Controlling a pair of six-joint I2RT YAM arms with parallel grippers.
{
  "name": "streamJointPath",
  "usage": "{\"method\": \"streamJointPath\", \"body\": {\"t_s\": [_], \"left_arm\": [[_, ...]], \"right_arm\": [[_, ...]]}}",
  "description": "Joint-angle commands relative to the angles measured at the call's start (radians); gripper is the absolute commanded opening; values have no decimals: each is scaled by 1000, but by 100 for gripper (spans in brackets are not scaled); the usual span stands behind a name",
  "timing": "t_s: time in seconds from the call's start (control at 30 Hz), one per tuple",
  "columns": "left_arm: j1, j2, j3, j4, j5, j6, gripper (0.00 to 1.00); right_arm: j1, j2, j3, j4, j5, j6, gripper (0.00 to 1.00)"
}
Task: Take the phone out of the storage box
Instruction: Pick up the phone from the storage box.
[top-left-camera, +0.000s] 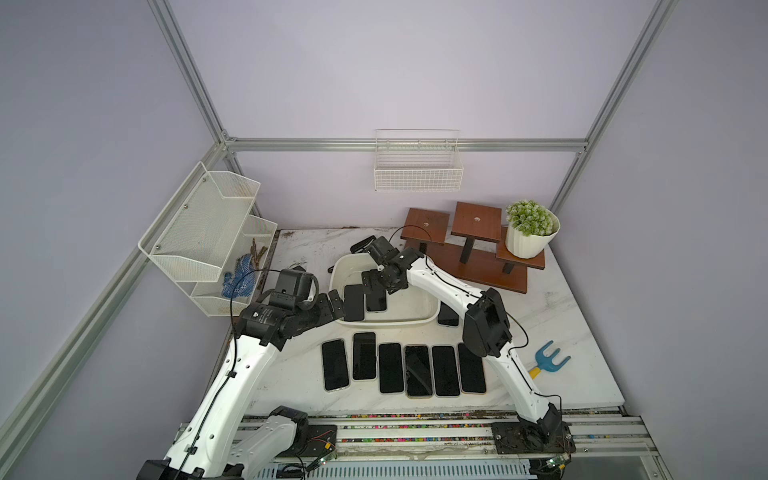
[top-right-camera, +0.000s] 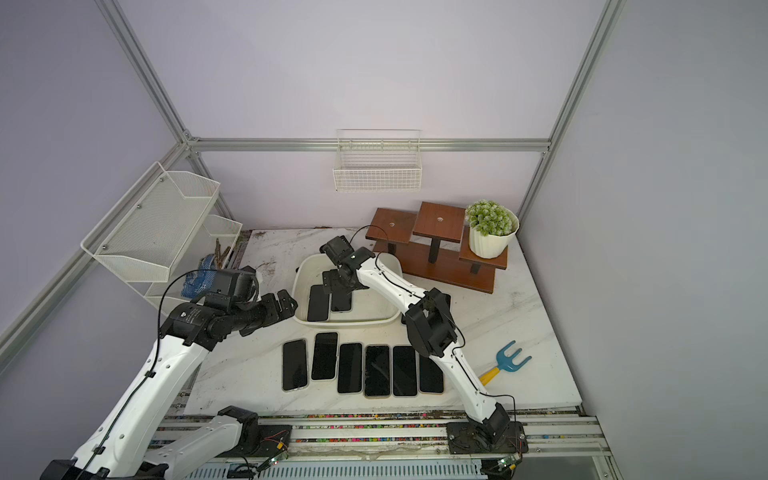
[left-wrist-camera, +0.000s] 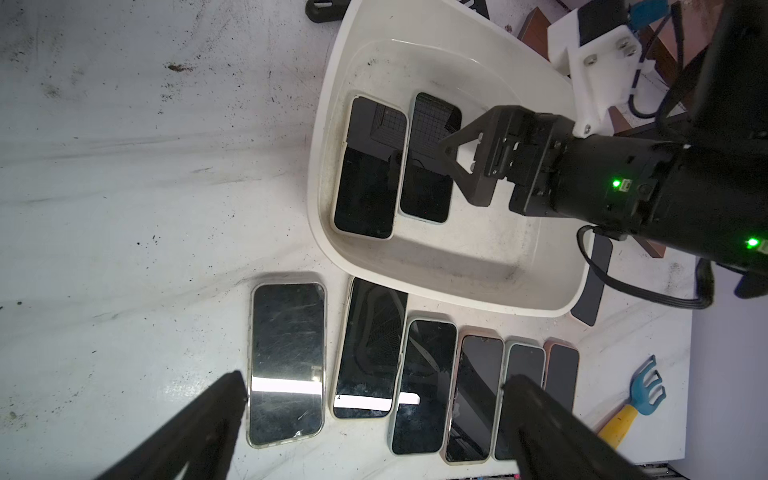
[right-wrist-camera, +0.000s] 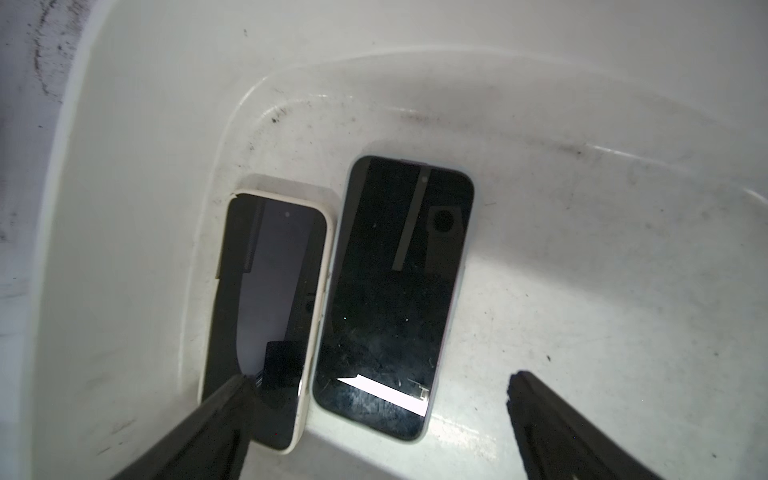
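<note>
Phones (right-wrist-camera: 390, 291) (two abreast) hug box (right-wrist-camera: 124, 199) wall.

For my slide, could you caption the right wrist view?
Open right tool above two phones lying side by side in the storage box.

From here I see a wire basket (top-left-camera: 417, 166) on the wall at twelve o'clock, a mesh rack (top-left-camera: 208, 232) at nine, a wooden stand (top-left-camera: 476, 224) carrying a potted plant (top-left-camera: 530, 232) at two, and a blue rake (top-left-camera: 550, 359) on the desk (top-left-camera: 561, 316) at four.
</note>
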Motion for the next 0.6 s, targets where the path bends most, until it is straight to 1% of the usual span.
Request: {"method": "streamJointPath", "body": {"t_s": [0.0,0.2,0.4,0.5,0.57], "left_arm": [[13,-12,5,-7,-13,44,100],[17,-1,11,-9,8,54,100],[20,2,22,-23,15,62,100],[20,0,20,-30,15,62,100],[20,0,18,-34,16,62,100]], "right_arm": [[27,35,22,-33,59,-27,100],[33,70,22,-45,92,-40,100],[32,95,14,-59,172,-48,100],[30,101,13,-39,153,-59,100],[31,104,13,-5,96,-67,100]]}}
